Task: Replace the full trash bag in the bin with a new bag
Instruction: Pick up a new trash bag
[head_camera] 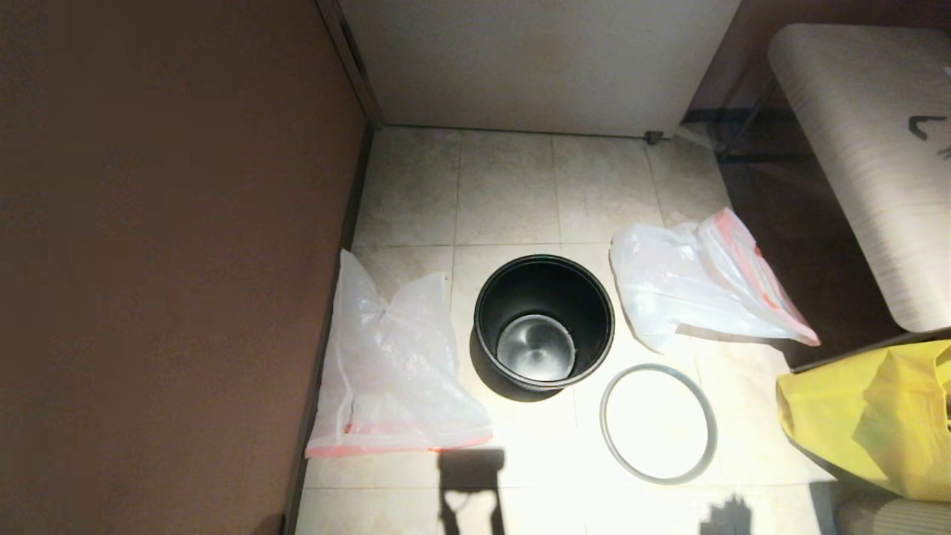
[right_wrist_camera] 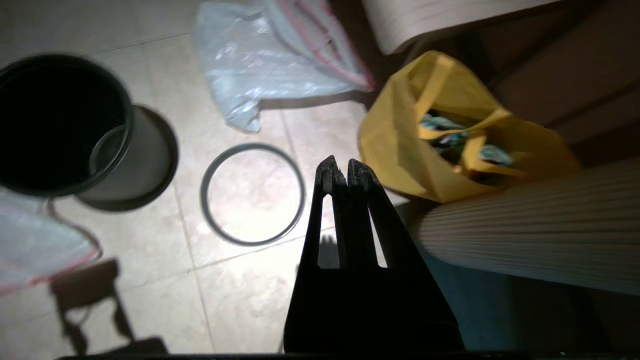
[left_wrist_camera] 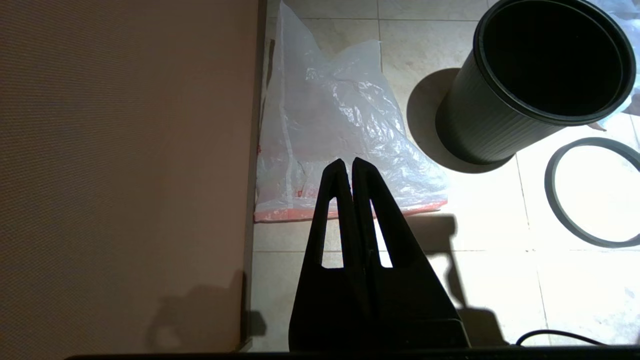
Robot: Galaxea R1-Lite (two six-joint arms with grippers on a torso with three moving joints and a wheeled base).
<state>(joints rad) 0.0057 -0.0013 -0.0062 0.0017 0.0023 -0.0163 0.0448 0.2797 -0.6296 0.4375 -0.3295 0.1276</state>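
**A:** Where's the bin (head_camera: 520,290), and which way does it face?

**B:** It stands upright mid-floor, mouth up, unlined, its shiny bottom bare. Its grey hoop (head_camera: 604,423) lies flat on the tiles at the bin's 4 o'clock, just apart from it.

**A:** And the bags?

**B:** There are two white ones, and nothing shows through either. The wall-side bag (head_camera: 394,364) is at the bin's 9 o'clock. Its long axis runs 12 to 6, with the pink band at the 6 end. The bench-side bag (head_camera: 683,286) is at 2 o'clock, stretched from 10 toward 4, its pink band at the 4 end.

**A:** The claws?

**B:** The left gripper (left_wrist_camera: 348,162) is clenched on nothing above the wall-side bag's banded end. The right gripper (right_wrist_camera: 341,162) is also clenched and empty, above the floor between the hoop and the yellow bag (head_camera: 854,416).

**A:** The room?

**B:** Beige floor tiles (head_camera: 505,193), a brown wall (head_camera: 163,260) at 9, a white panel (head_camera: 535,59) at 12 and a wood-grain bench (head_camera: 869,148) at 2.
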